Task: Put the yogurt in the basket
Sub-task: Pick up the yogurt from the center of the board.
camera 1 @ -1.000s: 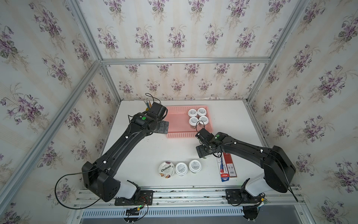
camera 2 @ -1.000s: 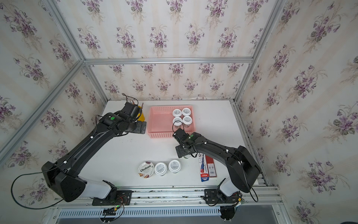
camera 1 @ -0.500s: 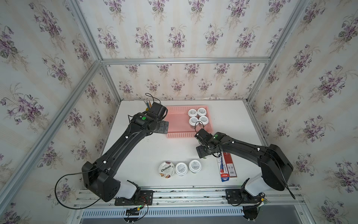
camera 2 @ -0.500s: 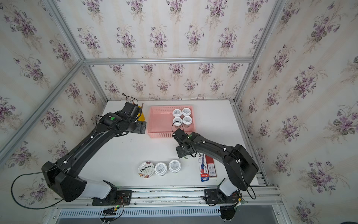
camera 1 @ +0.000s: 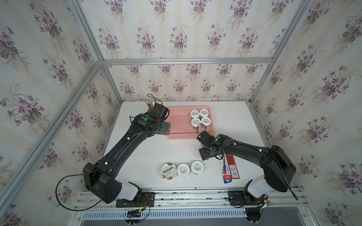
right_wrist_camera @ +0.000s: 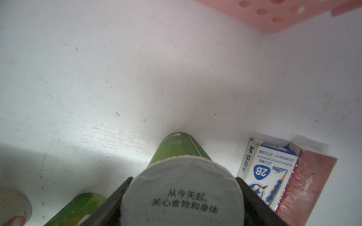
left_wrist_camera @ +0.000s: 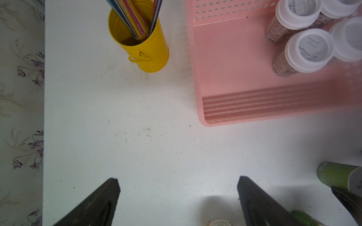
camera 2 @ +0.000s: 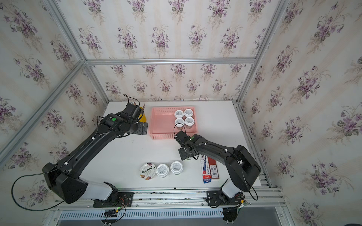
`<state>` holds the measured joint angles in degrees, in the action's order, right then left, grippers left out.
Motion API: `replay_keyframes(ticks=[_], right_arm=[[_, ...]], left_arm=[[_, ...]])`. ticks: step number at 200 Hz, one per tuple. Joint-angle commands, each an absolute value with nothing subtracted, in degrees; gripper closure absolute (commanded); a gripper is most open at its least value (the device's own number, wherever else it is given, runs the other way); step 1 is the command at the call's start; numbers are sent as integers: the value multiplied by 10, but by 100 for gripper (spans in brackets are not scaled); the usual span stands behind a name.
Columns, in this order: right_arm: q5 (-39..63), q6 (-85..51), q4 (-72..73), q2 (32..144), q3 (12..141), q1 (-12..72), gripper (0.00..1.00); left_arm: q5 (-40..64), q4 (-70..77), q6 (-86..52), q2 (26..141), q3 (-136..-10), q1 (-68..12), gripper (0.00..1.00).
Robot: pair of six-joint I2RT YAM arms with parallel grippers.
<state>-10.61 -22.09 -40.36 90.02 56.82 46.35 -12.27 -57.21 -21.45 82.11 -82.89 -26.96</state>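
Observation:
The pink basket (camera 1: 182, 135) (camera 2: 162, 125) (left_wrist_camera: 235, 68) stands at the table's back and holds several white-lidded yogurt cups (camera 1: 199, 117) (camera 2: 184, 117) (left_wrist_camera: 309, 49) in its right end. Near the front edge stand the Chobani cup (camera 1: 168, 171) (camera 2: 147, 170) and two white-lidded cups (camera 1: 183, 170) (camera 2: 176, 167). In front of the basket's right corner, my right gripper (camera 1: 210, 154) (camera 2: 188, 154) (right_wrist_camera: 184, 179) is closing on a green cup with a pale lid (right_wrist_camera: 182, 193) (left_wrist_camera: 337, 173), which stands on the table. My left gripper (camera 1: 166, 128) (camera 2: 143, 128) (left_wrist_camera: 178, 178) is open and empty beside the basket's left end.
A yellow pencil cup (camera 1: 149, 105) (camera 2: 143, 116) (left_wrist_camera: 141, 45) stands left of the basket, behind my left wrist. Flat blue and red pencil packets (camera 1: 228, 168) (camera 2: 208, 168) (right_wrist_camera: 270, 172) lie just right of the green cup. Walls enclose the table on three sides.
My right gripper's fingers have narrowed around the green cup, and that arm has shifted slightly. The left arm has not moved.

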Motion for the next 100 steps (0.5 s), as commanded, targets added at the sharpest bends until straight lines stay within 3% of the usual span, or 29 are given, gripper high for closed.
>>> replay_keyframes(ticks=[1,100], right_arm=[[-105,-221,-406,896,568,464,21],[-111,-212,-429,899,592,463,24]], left_arm=[[-132,-572,-215,822,-830,-269,1],[-135,-576,-213,820,-831,-269,1]])
